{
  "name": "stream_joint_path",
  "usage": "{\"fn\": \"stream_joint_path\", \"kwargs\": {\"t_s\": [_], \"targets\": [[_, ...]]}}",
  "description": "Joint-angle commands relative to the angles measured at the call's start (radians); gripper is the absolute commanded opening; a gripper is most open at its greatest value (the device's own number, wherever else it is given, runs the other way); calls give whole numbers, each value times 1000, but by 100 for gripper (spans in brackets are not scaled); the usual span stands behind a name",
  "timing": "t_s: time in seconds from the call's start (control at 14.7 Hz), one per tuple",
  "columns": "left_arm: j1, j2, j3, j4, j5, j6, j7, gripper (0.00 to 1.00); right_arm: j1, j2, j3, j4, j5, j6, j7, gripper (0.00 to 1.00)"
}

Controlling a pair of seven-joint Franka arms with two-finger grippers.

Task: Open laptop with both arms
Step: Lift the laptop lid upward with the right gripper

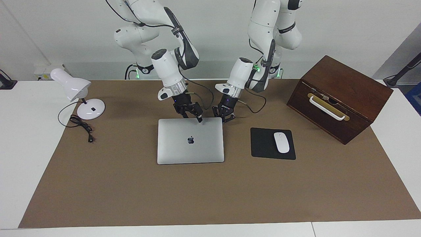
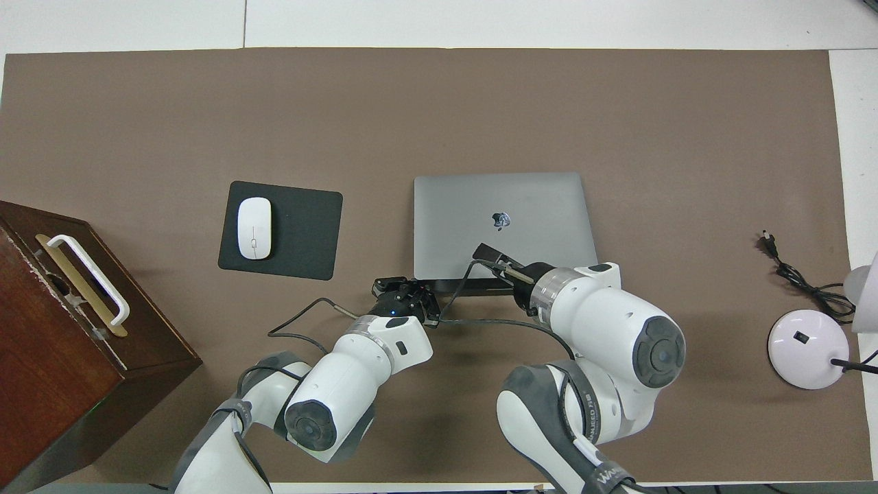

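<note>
Right now the laptop (image 1: pixel 190 140) lies slightly open on the brown mat (image 1: pixel 131 184), apple logo up, long axis running toward each arm's end of the table. Landmark = laptop. Black mouse pad (image 1: pixel 272 143) w/ white mouse (image 1: pixel 281 142) sits beside it toward the left arm's end; wooden box (image 1: pixel 338 98) further that way. Desk lamp (image 1: pixel 79 95) well apart toward the right arm's end.

Both grippers are at the laptop's robot-side long edge, which I judge is the opening edge. Right gripper (image 1: pixel 192 113) is over that edge near its middle, one fingertip down at the lid's rim; fingers are spread wide, not pinching anything. Left gripper (image 1: pixel 224 117) hangs just off the corner of the same edge toward the left arm's end; can't tell if its fingers are parted or pressed together.

Key relation: the lid edge runs crosswise under the right gripper, so that arm is nearer to the lift pt. Prob. the right one hooks the lid up while the left one holds the base at the corner. Risk: thin lip, fingertip may slip & the whole laptop slide.
</note>
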Motion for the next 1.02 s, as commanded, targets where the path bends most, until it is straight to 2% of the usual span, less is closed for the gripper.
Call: {"fn": "stream_joint_path", "kwargs": {"t_s": [0.0, 0.27, 0.48, 0.96], "targets": [[-2, 81, 8, 28, 14, 7, 4, 0, -53, 55, 5, 113, 17, -55, -70, 100], [-2, 82, 8, 31, 14, 7, 4, 0, -71, 79, 0, 188, 3, -124, -69, 100], [-2, 85, 8, 34, 14, 7, 4, 0, -80, 86, 0, 202, -3, -132, -75, 100], [-2, 85, 8, 36, 14, 7, 4, 0, -123, 116, 0, 304, -121, -226, -74, 100]]}}
